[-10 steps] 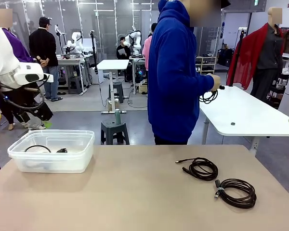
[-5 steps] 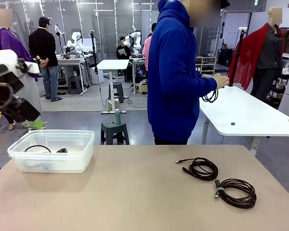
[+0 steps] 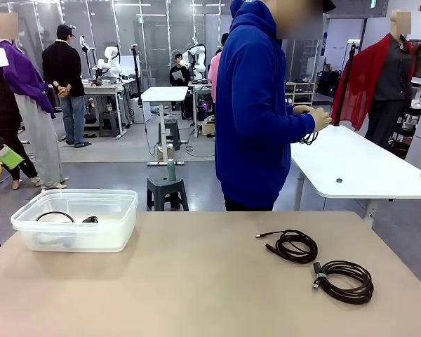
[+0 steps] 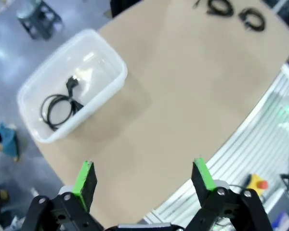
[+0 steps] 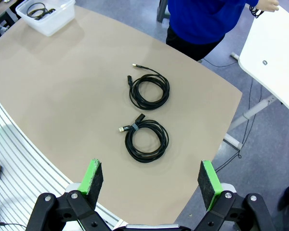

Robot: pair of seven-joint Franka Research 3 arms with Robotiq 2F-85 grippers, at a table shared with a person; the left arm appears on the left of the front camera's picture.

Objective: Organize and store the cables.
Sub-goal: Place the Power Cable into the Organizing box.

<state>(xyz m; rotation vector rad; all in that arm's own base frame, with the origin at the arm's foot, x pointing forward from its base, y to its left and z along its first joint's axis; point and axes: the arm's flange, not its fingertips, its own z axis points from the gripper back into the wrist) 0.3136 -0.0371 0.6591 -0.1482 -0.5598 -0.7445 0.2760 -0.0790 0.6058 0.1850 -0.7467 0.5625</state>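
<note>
The far coil (image 3: 295, 246) and near coil (image 3: 345, 281), thin black round cables, lie flat at the counter's (image 3: 196, 281) 3 o'clock, plug tails pointing 9 o'clock. The left pincer (image 4: 143, 168) and right pincer (image 5: 150, 168) stand open, empty.

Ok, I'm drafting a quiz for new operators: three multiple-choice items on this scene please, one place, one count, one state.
1. The clear bin sits at the table's: A) left end B) right end C) middle
2. Loose cable coils on the table: A) one B) two C) four
3. The right pincer is: A) open, empty B) shut on a coil C) shut, empty
Answers: 1 A, it stands left in the front view; 2 B, both lie toward the right; 3 A, its green pads stand wide apart.
</note>
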